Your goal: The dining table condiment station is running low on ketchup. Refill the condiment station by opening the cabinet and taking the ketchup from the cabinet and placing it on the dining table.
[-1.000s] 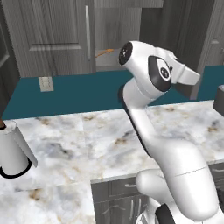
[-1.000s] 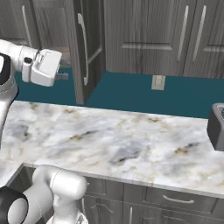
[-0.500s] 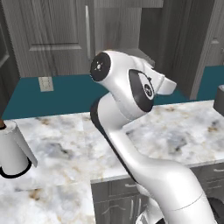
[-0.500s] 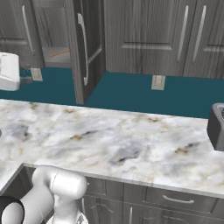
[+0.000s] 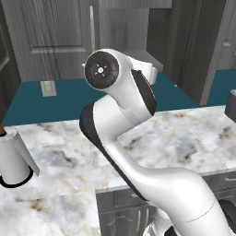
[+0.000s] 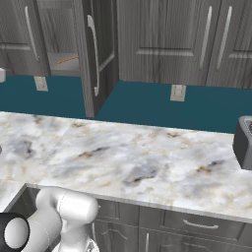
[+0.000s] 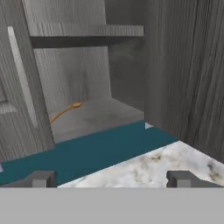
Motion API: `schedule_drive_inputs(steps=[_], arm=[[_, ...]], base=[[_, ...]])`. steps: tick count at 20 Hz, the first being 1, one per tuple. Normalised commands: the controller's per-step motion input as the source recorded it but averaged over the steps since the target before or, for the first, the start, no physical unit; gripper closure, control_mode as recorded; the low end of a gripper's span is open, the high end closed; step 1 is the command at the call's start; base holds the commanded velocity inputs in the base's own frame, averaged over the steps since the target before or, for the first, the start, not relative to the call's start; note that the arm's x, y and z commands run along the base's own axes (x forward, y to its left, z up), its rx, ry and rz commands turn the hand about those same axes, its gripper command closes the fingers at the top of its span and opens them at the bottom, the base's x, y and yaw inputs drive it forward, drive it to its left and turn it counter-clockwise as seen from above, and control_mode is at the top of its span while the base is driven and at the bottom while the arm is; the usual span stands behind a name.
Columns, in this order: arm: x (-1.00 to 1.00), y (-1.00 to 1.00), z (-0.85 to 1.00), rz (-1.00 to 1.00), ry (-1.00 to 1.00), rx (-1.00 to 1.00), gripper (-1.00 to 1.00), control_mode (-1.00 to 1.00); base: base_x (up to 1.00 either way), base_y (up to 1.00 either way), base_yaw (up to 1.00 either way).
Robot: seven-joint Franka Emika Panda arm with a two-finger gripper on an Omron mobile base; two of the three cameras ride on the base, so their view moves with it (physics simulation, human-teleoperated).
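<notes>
From the left base camera, a white paper-towel roll point(image 5: 13, 159) stands at the counter's point(image 5: 193, 138) left edge, and the arm point(image 5: 124, 138) bends over the middle of the marble toward the cabinet point(image 5: 55, 37). A dark appliance point(image 5: 231, 105) sits at the counter's right edge.

From the right base camera, the cabinet's door point(image 6: 96, 54) is swung out toward the counter, its silver handle point(image 6: 92, 54) on the outer face. Left of the door the shelf point(image 6: 61, 66) is exposed, with a thin orange thing point(image 6: 66, 60) lying on it. Closed doors run on to the right.

In the hand camera the gripper point(image 7: 111, 178) stands with jaws spread wide and nothing between them, over the counter's back edge. The open compartment lies ahead and above the jaws, well apart from them. The orange thing sits at the shelf's left, toward the back. It may be part of the ketchup, but I cannot tell; no red bottle is plain on the shelf.
</notes>
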Motion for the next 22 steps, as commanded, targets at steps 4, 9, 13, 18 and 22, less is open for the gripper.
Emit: schedule_drive_inputs(steps=[4,9,13,18,22], arm=[[0.77,0.01,-0.32,0.38,-0.21,-0.18,-1.0,-1.0],[0.81,0.0,-0.62,0.23,-0.33,-0.17,-1.0,-1.0],[0.7,0.13,-0.23,0.03,-0.34,-0.15,-1.0,-1.0],[0.66,0.24,0.0,-0.01,-0.09,-0.01,-1.0,-1.0],[0.73,0.51,0.15,-0.04,0.0,0.0,-1.0,-1.0]], base=[[0.0,0.0,0.0],[0.0,0.0,0.0],[0.0,0.0,0.0],[0.0,0.0,0.0],[0.0,0.0,0.0]])
